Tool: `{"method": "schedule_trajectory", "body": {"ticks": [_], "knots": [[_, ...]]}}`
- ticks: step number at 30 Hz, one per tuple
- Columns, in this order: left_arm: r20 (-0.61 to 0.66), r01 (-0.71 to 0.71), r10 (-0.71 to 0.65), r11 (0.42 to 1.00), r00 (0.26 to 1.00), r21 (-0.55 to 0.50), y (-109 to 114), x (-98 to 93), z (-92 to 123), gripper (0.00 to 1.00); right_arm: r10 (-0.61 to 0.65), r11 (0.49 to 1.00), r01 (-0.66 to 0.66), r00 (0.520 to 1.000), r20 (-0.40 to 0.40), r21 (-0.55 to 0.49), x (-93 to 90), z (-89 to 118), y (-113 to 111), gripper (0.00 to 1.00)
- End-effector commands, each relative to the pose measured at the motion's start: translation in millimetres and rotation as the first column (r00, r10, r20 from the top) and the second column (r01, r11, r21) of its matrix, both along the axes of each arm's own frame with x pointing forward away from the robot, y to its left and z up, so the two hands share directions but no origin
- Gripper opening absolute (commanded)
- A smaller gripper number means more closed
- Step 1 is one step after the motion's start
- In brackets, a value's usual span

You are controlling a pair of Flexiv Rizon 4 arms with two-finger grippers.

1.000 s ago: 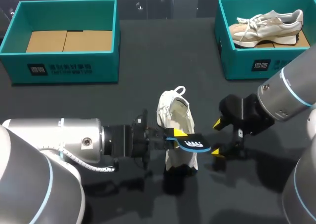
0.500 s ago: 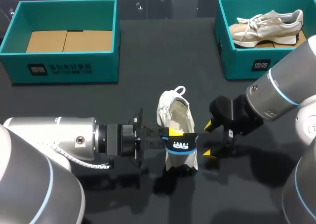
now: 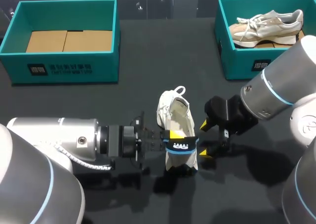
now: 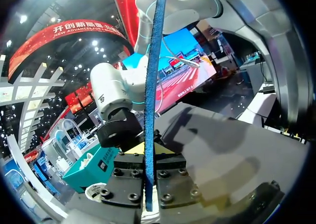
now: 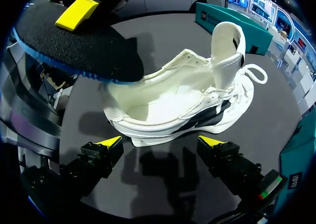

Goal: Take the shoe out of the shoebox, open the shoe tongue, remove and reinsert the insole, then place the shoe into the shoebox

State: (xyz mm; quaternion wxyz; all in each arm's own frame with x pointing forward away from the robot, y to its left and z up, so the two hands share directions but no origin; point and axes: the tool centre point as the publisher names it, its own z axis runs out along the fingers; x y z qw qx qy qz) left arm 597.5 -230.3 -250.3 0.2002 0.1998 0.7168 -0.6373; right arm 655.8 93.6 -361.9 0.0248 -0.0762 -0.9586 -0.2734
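In the head view, our left arm lies low and level over the bench (image 3: 148,76). The left tool (image 3: 175,143) is clamped on the dark insole (image 3: 181,146), just over the heel end of the white shoe (image 3: 176,116). The shoe stands on its sole between the two tools. Our right arm comes down at a slant, and the right tool (image 3: 206,140) has its fingers apart just beside the shoe, not touching it.

In the left wrist view, the insole (image 4: 149,110) shows edge-on as a thin blue strip standing out from the left tool (image 4: 146,152), with both fingers pressed on its faces.

In the right wrist view, the shoe (image 5: 182,100) lies just ahead of the right tool (image 5: 160,144), with its opening wide and its tongue lifted. The insole (image 5: 84,49) hovers over the heel.

We judge the insole to be light, thin and bendy, so it may droop or buckle if it is pushed from its far end. It is better gripped near the heel. The shoe looks light, with a soft upper and a firmer sole. We would pinch it across the sole sides or at the heel wall, because it may slide on the bench.
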Motion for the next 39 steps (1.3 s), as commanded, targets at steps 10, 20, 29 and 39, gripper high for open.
{"method": "schedule_trajectory", "body": {"ticks": [10, 20, 29, 39], "knots": [[0.011, 0.007, -0.007, 1.0, 1.0, -0.017, -9, 1.8, -5, 0.0, 0.006, 1.0, -0.006, 1.0, -0.003, -0.008, 4.9, -5, 0, 1.0], [0.015, 0.016, -0.015, 0.999, 1.0, -0.03, -13, 7.5, -7, 0.0, 0.016, 1.0, -0.016, 1.0, -0.003, -0.008, 8.0, -6, 1, 1.0], [0.003, 0.024, -0.024, 0.999, 1.0, -0.039, -15, 12.3, -11, 0.0, 0.022, 1.0, -0.022, 1.0, -0.005, -0.009, 9.4, -6, 0, 1.0], [-0.006, 0.029, -0.029, 0.998, 1.0, -0.047, -16, 15.0, -13, 0.0, 0.022, 1.0, -0.022, 1.0, -0.005, -0.009, 9.4, -6, 0, 1.0]]}}
